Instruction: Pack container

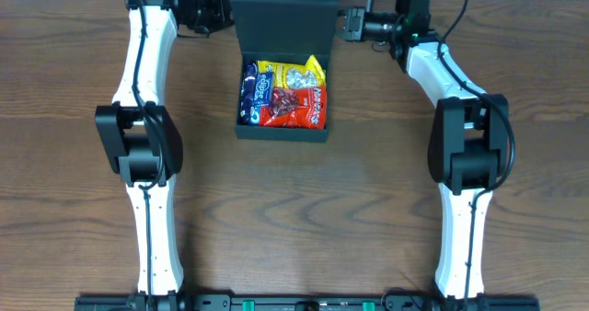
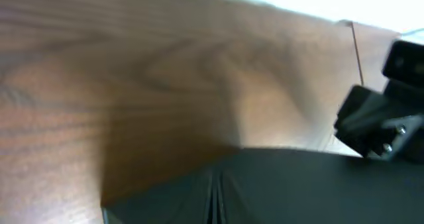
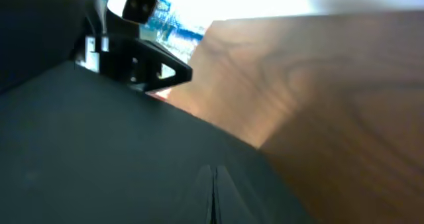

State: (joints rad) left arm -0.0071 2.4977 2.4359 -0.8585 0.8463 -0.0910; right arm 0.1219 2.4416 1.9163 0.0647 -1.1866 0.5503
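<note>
The dark container point(image 1: 281, 132) stands open at the back middle of the table. Its flap lid point(image 1: 281, 12) is raised behind it. Inside lie a yellow packet point(image 1: 296, 74), a red packet point(image 1: 293, 109) and a blue packet point(image 1: 250, 90). My left gripper point(image 1: 225, 12) is at the lid's left edge and my right gripper point(image 1: 342, 24) is at its right edge. In the left wrist view, the fingers point(image 2: 215, 197) are pressed together against the dark lid point(image 2: 298, 184). The right wrist view shows the same: shut fingers point(image 3: 213, 191) against the lid point(image 3: 99, 151).
The wooden table point(image 1: 368, 210) spreads in front of the container. The other arm's gripper shows across the lid in each wrist view, the right one point(image 2: 384, 124) and the left one point(image 3: 132, 52). The table's back edge lies just behind the lid.
</note>
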